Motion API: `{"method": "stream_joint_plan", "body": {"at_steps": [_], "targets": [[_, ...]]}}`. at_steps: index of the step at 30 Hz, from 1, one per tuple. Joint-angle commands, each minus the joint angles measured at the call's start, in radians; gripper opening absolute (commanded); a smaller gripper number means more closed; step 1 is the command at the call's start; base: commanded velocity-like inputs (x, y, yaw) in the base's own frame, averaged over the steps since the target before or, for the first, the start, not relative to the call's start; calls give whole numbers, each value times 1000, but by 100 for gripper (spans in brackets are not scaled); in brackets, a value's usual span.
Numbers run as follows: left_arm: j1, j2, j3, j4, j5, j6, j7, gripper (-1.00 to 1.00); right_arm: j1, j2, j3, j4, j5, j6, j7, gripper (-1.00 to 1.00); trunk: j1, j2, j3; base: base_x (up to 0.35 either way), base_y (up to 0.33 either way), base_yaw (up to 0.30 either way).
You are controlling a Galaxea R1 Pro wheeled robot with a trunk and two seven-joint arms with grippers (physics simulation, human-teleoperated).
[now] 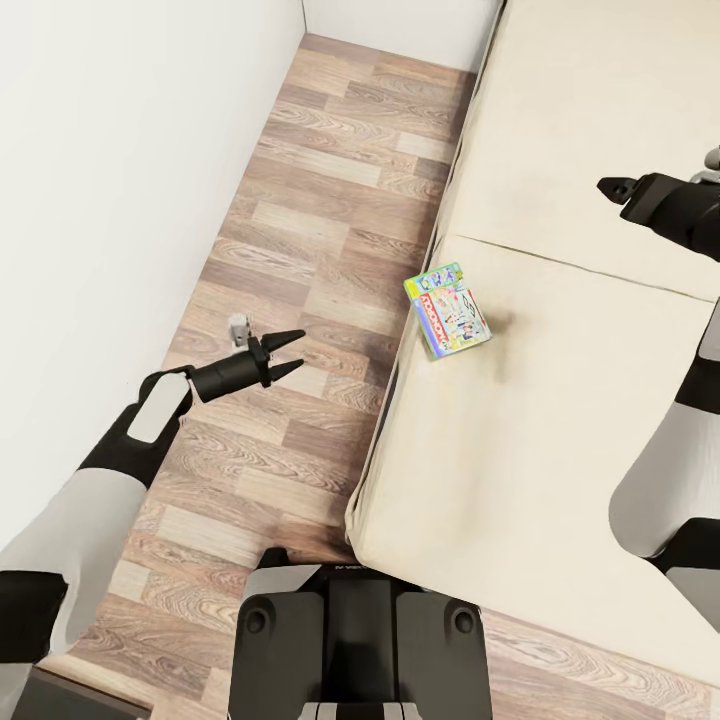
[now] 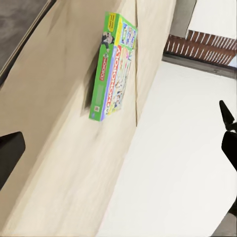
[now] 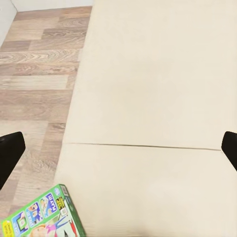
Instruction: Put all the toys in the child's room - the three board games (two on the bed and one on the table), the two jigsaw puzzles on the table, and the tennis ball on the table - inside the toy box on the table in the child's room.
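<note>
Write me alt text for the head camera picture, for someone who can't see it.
A colourful board game box lies flat near the edge of a beige bed, beside a strip of wood-plank floor. The left gripper hovers open over the floor, its fingers pointing toward the bed; the right gripper hangs over the mattress farther back.

Matt beige cloth bed (image 1: 560, 400); grained wood-plank floor (image 1: 310, 230); glossy printed cardboard board game (image 1: 447, 309)

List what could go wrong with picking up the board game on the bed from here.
1. The board game lies at the very edge of the bed, beside the floor; a nudge could tip it off.
2. It lies flat on soft mattress, so fingers may struggle to get under it.
3. The left tool hangs over the floor, the right tool beyond the game; both need a reach.
</note>
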Motion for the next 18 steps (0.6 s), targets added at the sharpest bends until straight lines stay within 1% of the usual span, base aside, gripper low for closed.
{"method": "stream_joint_plan", "body": {"at_steps": [1,3,4,6,7,9,14,18], "targets": [[0,1,-2,-1,1,2,-3,100,-1,0,-1,0,2,5,5,100,0,-1,0,0,0,0],[29,14,13,-57,5,19,-4,100,1,0,-1,0,2,5,5,100,0,-1,0,0,0,0],[29,14,13,-57,5,19,-4,100,1,0,-1,0,2,5,5,100,0,-1,0,0,0,0],[52,25,24,-100,13,41,-5,100,3,1,-2,0,2,5,5,100,0,-1,0,0,0,0],[52,25,24,-100,13,41,-5,100,3,1,-2,0,2,5,5,100,0,-1,0,0,0,0],[68,31,31,-131,22,57,-5,100,4,1,-2,0,2,5,5,100,0,-1,0,0,0,0],[86,37,35,-190,31,71,-4,100,7,2,-2,0,1,5,5,100,19,-36,-16,0,0,0],[92,34,35,-224,29,75,-2,100,8,2,-2,0,0,5,5,100,35,-64,-29,0,0,0]]}}
